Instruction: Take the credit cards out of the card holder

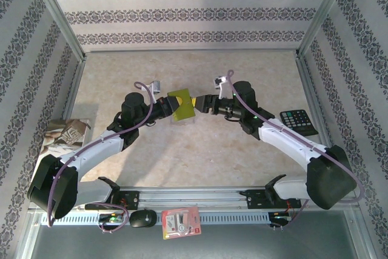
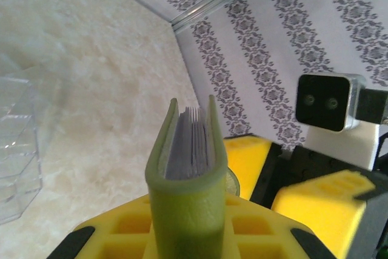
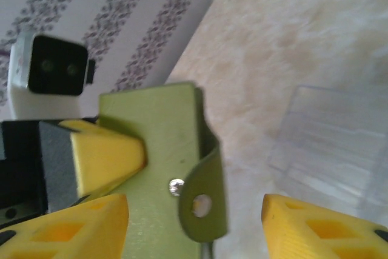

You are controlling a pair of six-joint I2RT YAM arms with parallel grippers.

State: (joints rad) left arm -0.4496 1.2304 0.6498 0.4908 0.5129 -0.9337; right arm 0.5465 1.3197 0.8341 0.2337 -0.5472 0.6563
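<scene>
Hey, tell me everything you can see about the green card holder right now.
The card holder is a small olive-green folding wallet, rubbery-looking, folded nearly shut around pale grey pocket edges. Its snap strap, with a hole, hangs undone beside a metal stud. The left end effector pinches it above the table; the right end effector stands open beside it.

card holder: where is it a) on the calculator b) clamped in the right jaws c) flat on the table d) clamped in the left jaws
d: the left gripper has its jaws shut on the holder, spine between its yellow fingers, while the right gripper has its jaws standing open.
</scene>
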